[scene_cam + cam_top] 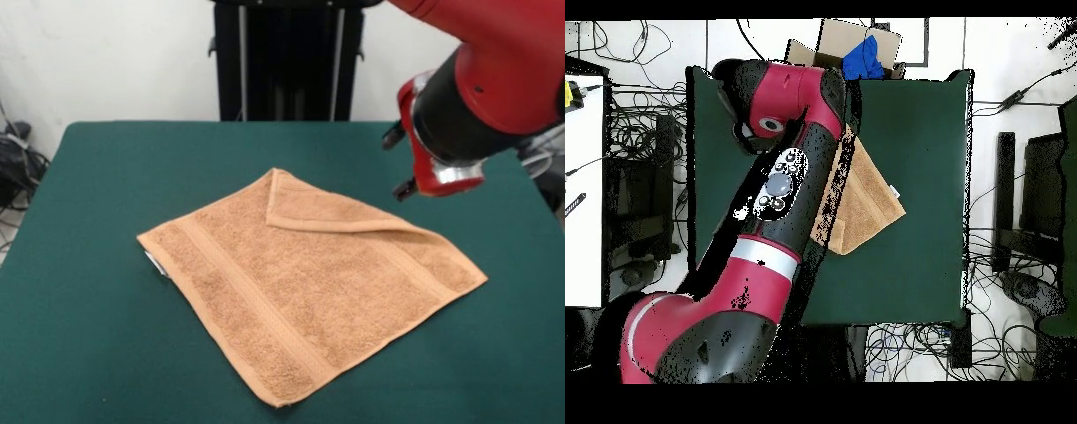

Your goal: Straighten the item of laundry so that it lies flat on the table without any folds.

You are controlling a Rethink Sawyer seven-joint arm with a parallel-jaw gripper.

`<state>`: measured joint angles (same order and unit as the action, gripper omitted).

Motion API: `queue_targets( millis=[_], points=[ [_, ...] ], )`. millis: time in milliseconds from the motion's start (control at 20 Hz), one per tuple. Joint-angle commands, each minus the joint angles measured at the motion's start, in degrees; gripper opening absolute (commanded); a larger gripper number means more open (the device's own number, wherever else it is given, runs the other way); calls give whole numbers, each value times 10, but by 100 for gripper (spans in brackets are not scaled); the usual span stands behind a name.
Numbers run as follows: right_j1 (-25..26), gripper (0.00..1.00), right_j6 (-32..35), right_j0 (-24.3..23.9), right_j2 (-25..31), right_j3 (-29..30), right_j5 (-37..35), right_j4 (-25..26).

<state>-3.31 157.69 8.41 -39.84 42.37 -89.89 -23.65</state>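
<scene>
Orange-tan hand towel [309, 291] on green table [106, 177], far corner folded over. Arm [477, 79] above right side; gripper open. Next: likely pull that flap open.

A large rectangular dark green cloth-topped bench [930, 180] carries a small orange-tan terry-cloth towel [865, 205] near its middle. The red and black robot arm [780, 190] crosses above, covering the towel's left part.
</scene>
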Motion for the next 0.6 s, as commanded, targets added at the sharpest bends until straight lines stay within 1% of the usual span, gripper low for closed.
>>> queue_targets(
  millis=[50, 200, 350, 600],
  points=[
    [8, 100, 193, 19, -10, 122, 123, 39],
    [6, 100, 201, 22, -21, 140, 144, 35],
    [12, 100, 207, 21, -28, 144, 156, 23],
    [40, 100, 241, 27, -41, 129, 169, 0]
  ],
)
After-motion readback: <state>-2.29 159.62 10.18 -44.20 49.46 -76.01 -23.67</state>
